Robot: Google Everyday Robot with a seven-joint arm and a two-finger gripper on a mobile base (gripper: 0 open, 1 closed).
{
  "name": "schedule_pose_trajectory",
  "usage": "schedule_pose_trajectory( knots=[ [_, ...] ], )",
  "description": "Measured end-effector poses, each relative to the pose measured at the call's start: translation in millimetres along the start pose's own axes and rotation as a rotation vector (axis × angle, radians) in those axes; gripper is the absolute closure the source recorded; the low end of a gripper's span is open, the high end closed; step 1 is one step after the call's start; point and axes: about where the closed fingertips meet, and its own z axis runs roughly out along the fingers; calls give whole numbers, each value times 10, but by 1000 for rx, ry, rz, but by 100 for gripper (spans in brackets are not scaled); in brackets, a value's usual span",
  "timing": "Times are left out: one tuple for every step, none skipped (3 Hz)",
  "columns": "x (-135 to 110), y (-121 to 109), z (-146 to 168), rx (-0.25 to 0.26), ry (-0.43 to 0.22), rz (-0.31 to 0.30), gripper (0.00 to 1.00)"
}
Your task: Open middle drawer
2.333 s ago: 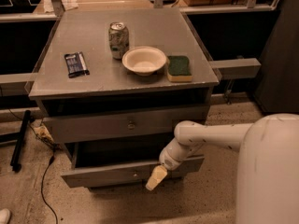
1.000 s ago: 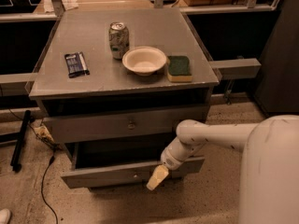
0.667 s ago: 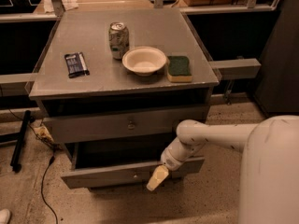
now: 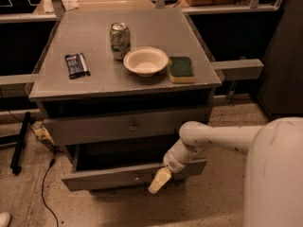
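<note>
1. Camera view, change: none to record. Against the pictures just before, my gripper (image 4: 159, 180) sits at the same spot and the middle drawer (image 4: 102, 180) stands out by the same amount.
2. Meaning: I judge the pull finished or paused. The drawer is already well out, so the task looks all but done, with only backing off left.
3. Gripper: low, at the near face of the drawer front, right of its knob (image 4: 137, 178). It is touching the front or just beside it; I cannot tell which. Whether it is apart, together or clamped I cannot tell.
4. Middle drawer: below the upper front (image 4: 94, 126), which sits farther back. Grey metal, with a long flat front and a small central knob. It is pulled toward the near side, and the dark inside shows behind the front; no contents can be made out.
5. Arm (image 4: 213, 136): white, reaching in from the right.
6. Cabinet top (image 4: 94, 37): can (image 4: 120, 40), bowl (image 4: 145, 60) and sponge (image 4: 181, 69) close together, with a dark packet (image 4: 76, 65) to the left.
</note>
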Motion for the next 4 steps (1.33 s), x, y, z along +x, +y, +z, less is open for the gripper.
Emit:
schedule_pose_trajectory(
  knots=[
    [-23,-12,-30,0,0,0,0],
    [-41,-31,-48,0,0,0,0],
    [-28,22,-101,5,-12,19,0],
    [-4,58,-226,26,-32,52,0]
  ],
)
